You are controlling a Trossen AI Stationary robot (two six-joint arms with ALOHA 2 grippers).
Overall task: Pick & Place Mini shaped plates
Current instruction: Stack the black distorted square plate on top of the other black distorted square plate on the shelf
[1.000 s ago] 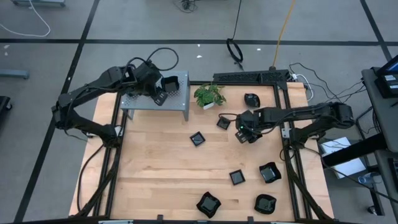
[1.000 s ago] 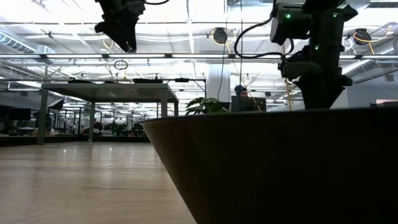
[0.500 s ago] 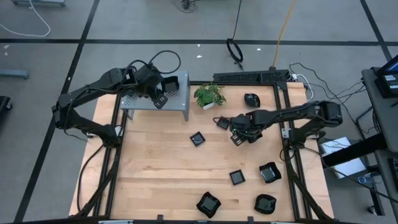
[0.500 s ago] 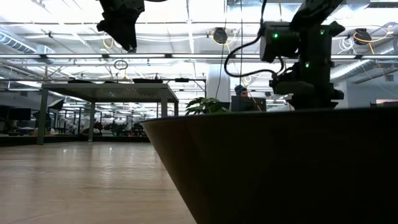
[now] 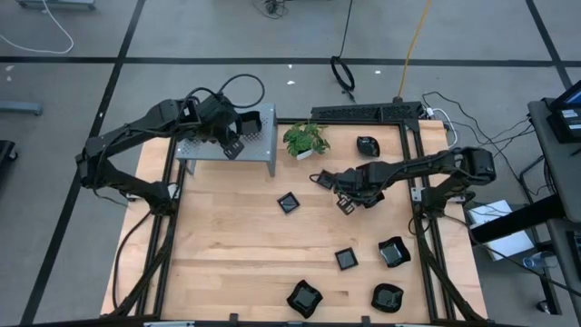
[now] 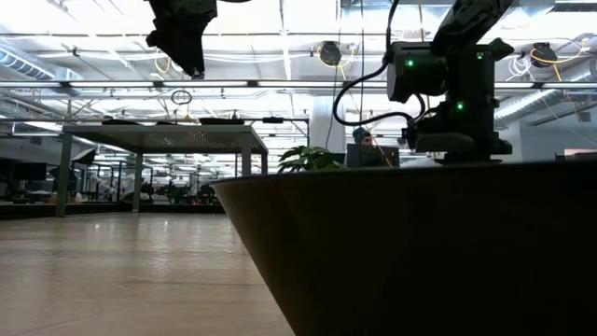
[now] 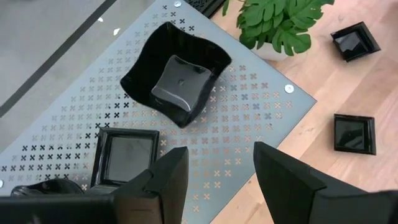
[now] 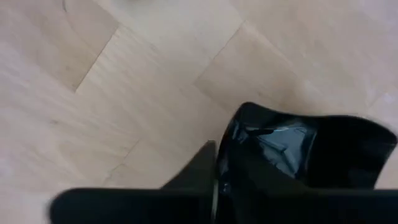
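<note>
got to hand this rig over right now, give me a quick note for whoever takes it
Left gripper: open, empty, over the grey perforated metal shelf.
Right gripper: shut on a small glossy black wavy-edged plate, low over the wooden table.
Done: a wavy-edged black plate and a square black plate sit on the shelf.
Left: the gripped plate, plus at least seven black plates spread over the table, near the green potted plant and along the near edge.

I see a green potted plant [image 5: 306, 140] at the table's far edge, next to a perforated grey metal stand [image 5: 263, 150]; cables [image 5: 343, 73] on floor beyond.
</note>
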